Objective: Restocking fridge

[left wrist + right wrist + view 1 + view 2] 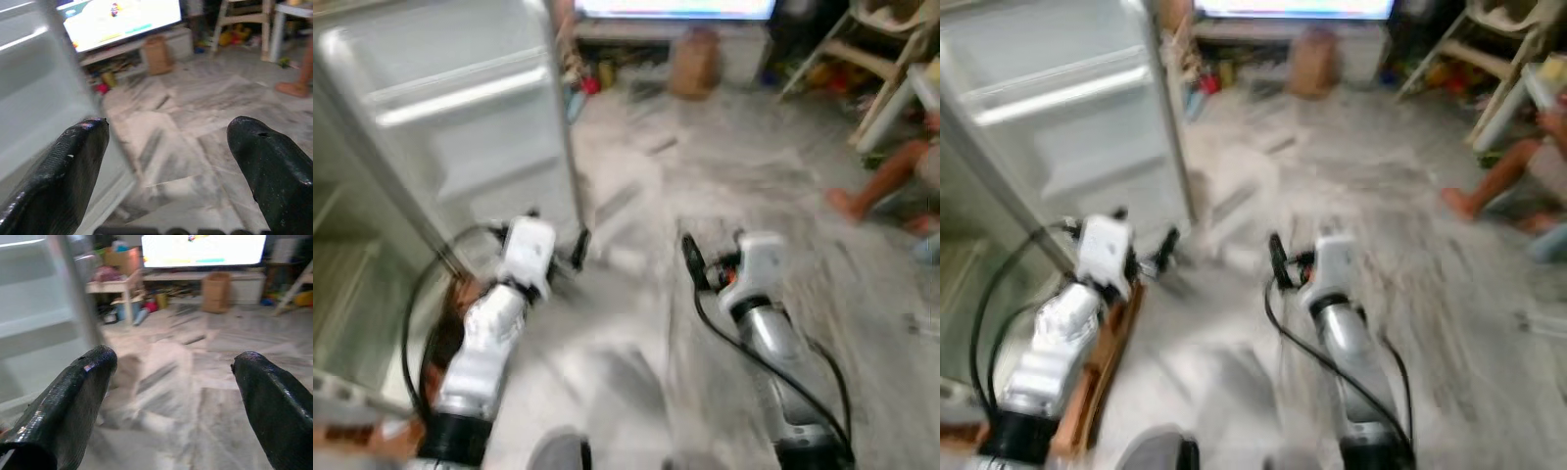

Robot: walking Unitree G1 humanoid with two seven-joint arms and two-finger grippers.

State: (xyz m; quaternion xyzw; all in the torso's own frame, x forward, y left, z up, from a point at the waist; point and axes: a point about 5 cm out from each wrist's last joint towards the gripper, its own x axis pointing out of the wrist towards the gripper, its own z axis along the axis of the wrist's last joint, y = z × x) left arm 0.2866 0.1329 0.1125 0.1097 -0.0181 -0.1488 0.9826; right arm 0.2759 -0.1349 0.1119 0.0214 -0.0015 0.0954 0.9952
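The step in hand looks like the approach: the fridge (372, 196) stands open at the robot's left, its door (460, 108) swung out over the floor (724, 196), and nothing to stock is held yet. The left pincer (161, 147) is spread wide and empty, just beside the door's lower edge; the right pincer (171, 382) is likewise wide and empty, out over bare floor. The head views are blurred, so the robot is probably walking or turning.

Next it must find the goods – none can be made out here – and then come square to the fridge's open side without clipping the door.

Around: a lit TV (203, 249) on a low stand at the far edge of the floor, a brown bin (216, 291) before it, small clutter beside – and a person's leg (881, 181) resting on the floor to the right, to be kept clear of
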